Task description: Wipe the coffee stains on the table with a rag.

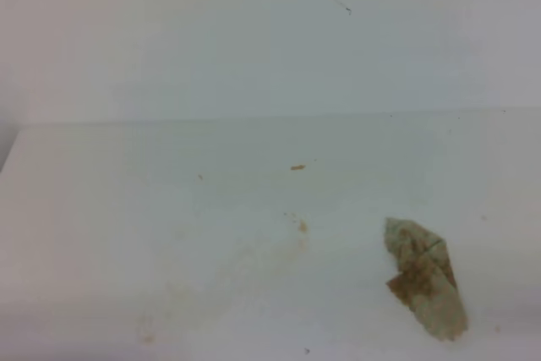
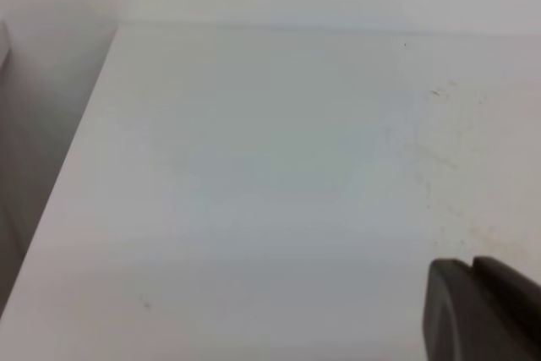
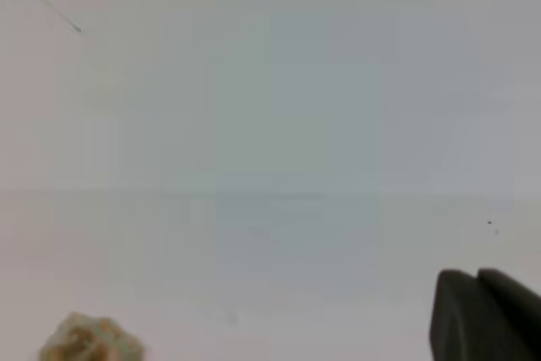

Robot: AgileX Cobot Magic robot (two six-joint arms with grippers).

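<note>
Only a dark corner of each hand showed: the left hand [image 2: 482, 310] at the bottom right of its wrist view and the right hand [image 3: 486, 314] at the bottom right of its own, neither touching anything, and from so little I could not tell whether either was spread or closed. Neither hand appeared in the high view. Nearest the right hand, the rag [image 1: 425, 277] lay loose on the table [image 1: 127, 209], toward the front right corner and well short of the right edge; its wrist view caught only a crumpled tip of it [image 3: 89, 340] at the bottom left. It looked light, soft and limp, a wrinkled cloth already blotched brown, so it would likely fold and drag rather than slide as one piece; a pinch on the raised, bunched middle, where the folds stood highest, seemed the surest hold, since the thin flat ends might slip out. Its long axis ran diagonally, the wider end pointing to the back left and the narrower end to the front right corner. Farther out, toward the middle of the table, the stains [image 1: 298, 226] remained as a small tan smear, with a second fleck [image 1: 297, 166] nearer the back edge and faint smears [image 1: 148, 331] by the front edge on the left, all well apart from the rag.
</note>
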